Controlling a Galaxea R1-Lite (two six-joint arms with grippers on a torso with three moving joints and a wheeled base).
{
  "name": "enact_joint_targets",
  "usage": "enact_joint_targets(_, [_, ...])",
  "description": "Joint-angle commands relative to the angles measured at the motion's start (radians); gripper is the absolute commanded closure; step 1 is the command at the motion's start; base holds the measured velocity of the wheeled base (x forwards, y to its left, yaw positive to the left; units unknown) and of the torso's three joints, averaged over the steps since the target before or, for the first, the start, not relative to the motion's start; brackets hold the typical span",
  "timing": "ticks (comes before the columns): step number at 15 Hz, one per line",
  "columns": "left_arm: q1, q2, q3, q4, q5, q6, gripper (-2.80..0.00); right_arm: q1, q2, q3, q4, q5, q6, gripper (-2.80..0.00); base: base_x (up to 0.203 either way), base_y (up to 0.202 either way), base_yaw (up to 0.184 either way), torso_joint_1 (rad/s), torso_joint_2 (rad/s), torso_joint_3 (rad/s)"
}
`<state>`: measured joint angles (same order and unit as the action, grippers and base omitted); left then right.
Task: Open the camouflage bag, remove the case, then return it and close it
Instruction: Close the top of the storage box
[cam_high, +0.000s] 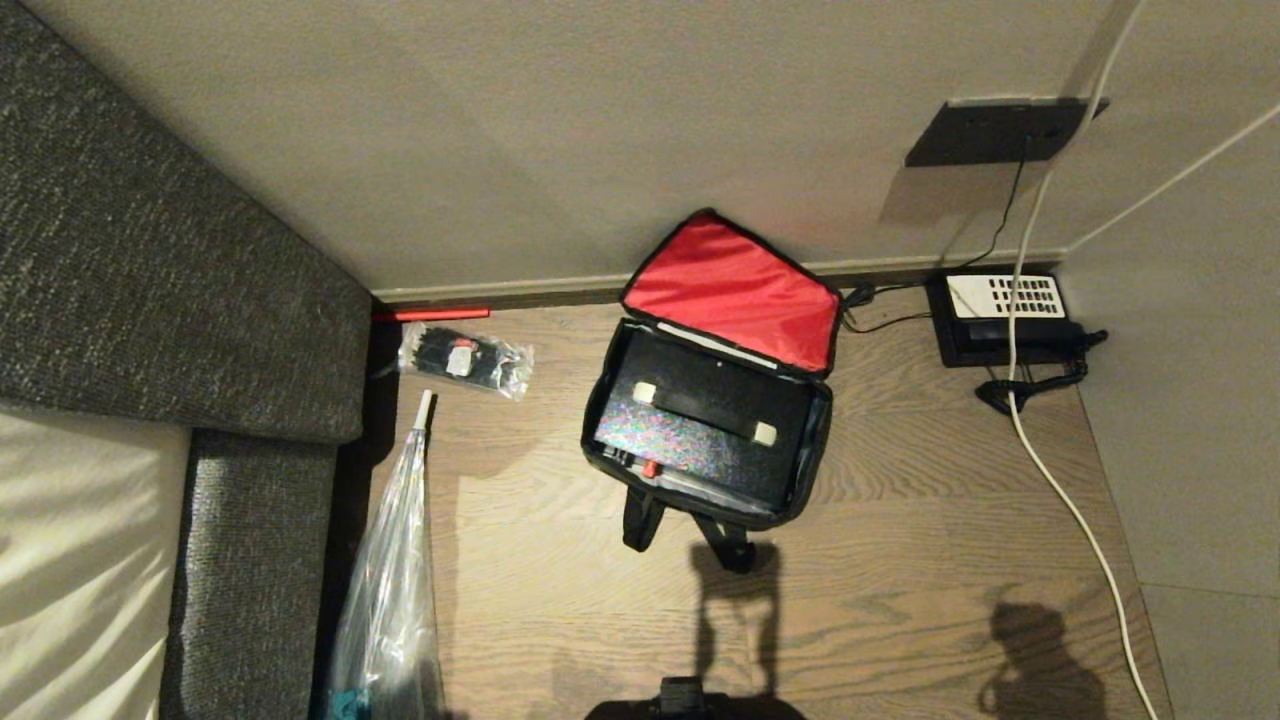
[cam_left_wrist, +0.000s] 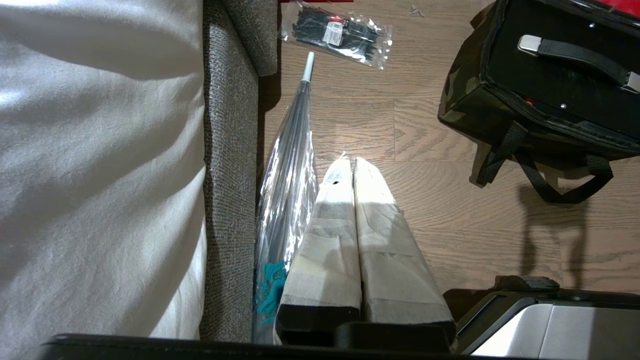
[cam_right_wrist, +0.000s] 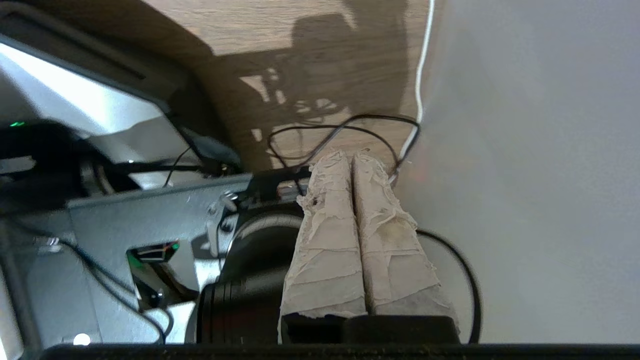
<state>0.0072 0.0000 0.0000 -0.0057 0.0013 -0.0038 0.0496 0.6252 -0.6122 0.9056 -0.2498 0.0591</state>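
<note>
Bag (cam_high: 800, 470) sits on the floor with its red-lined lid flipped up and the black case (cam_high: 715, 425) inside. Right hand (cam_right_wrist: 354, 157) is clenched on nothing, down by the robot's base, well away from the bag. Left hand (cam_left_wrist: 350, 162) is clenched too, parked near the sofa. My worry: loose cables by the right hand could snag as it swings over.

No text or label can be read.

Camouflage bag (cam_high: 800, 470) cloth; floor (cam_high: 900, 560) matt wood.
</note>
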Motion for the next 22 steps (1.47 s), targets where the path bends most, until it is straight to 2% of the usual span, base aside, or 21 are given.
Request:
enact_joint_targets(1, [0.0,0.0,0.002,0.0,0.0,-0.001,0.0,0.0,-0.086,0.011,0.031,0.017,0.001,0.0,0.0,0.0,0.0,0.0,0.0,0.0])
enact_joint_targets(22, [0.0,0.0,0.002,0.006,0.005,-0.001,0.0,0.0,-0.099,0.011,0.029,0.006,-0.022,0.0,0.0,0.0,0.0,0.0,0.0,-0.01])
